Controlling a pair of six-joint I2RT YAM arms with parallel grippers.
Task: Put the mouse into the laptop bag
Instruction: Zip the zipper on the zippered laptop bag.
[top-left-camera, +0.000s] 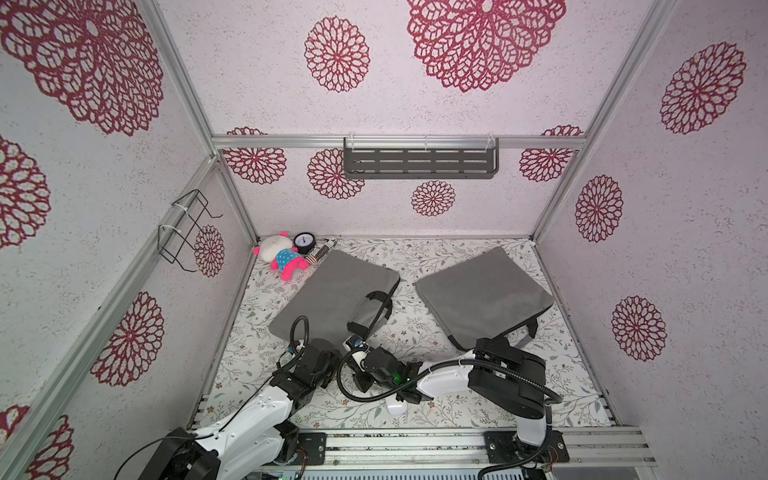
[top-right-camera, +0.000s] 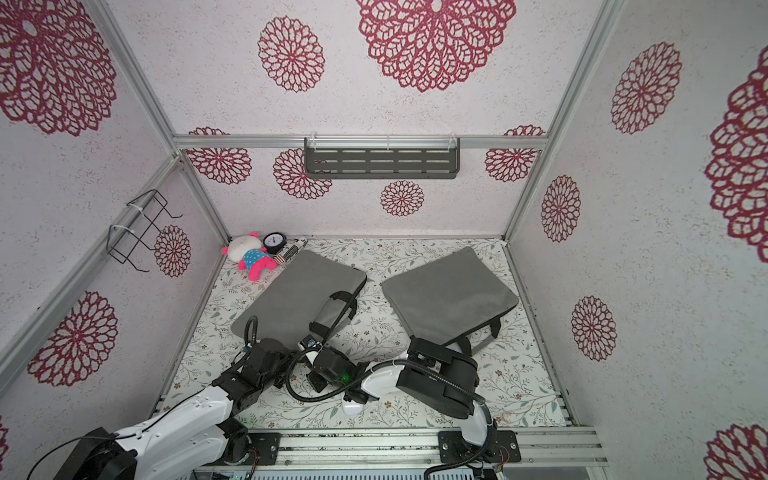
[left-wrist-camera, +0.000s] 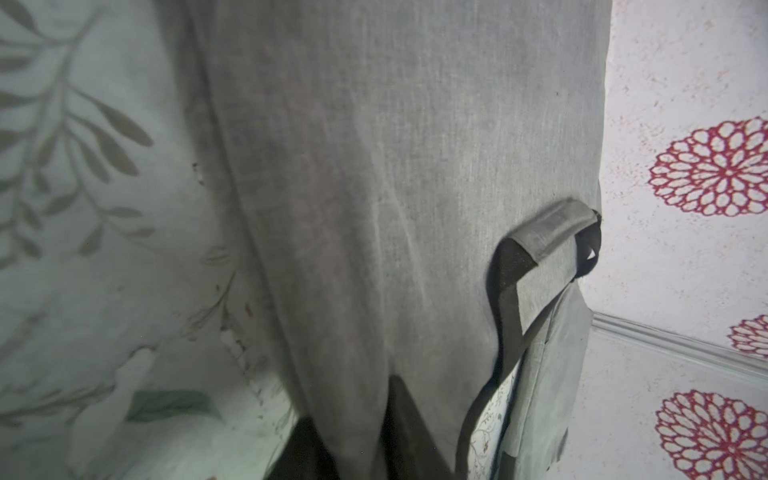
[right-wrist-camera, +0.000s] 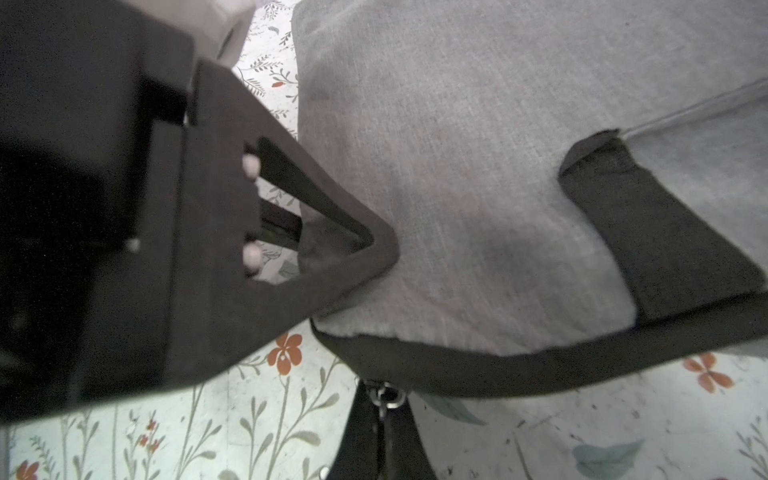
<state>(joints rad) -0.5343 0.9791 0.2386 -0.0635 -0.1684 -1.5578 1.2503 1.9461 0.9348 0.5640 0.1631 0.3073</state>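
Observation:
A grey laptop bag (top-left-camera: 336, 299) lies on the floral mat, its black handles (top-left-camera: 376, 309) towards the right. My left gripper (left-wrist-camera: 357, 449) is shut on a fold of grey fabric at the bag's near corner; the right wrist view shows one of its black fingers (right-wrist-camera: 291, 199) on that fabric. My right gripper (right-wrist-camera: 384, 424) is shut on the metal zipper pull (right-wrist-camera: 386, 397) at the bag's black edge. In both top views the two grippers meet at that corner (top-left-camera: 349, 345) (top-right-camera: 301, 347). The white mouse (top-left-camera: 396, 408) (top-right-camera: 351, 407) rests on the mat under the right forearm, partly hidden.
A second grey bag (top-left-camera: 482, 295) lies to the right. A plush toy (top-left-camera: 282, 255), a round gauge (top-left-camera: 304, 242) and a striped pen (top-left-camera: 320, 253) sit in the back left corner. A slotted shelf (top-left-camera: 419, 162) hangs on the rear wall, a wire rack (top-left-camera: 187, 228) on the left wall.

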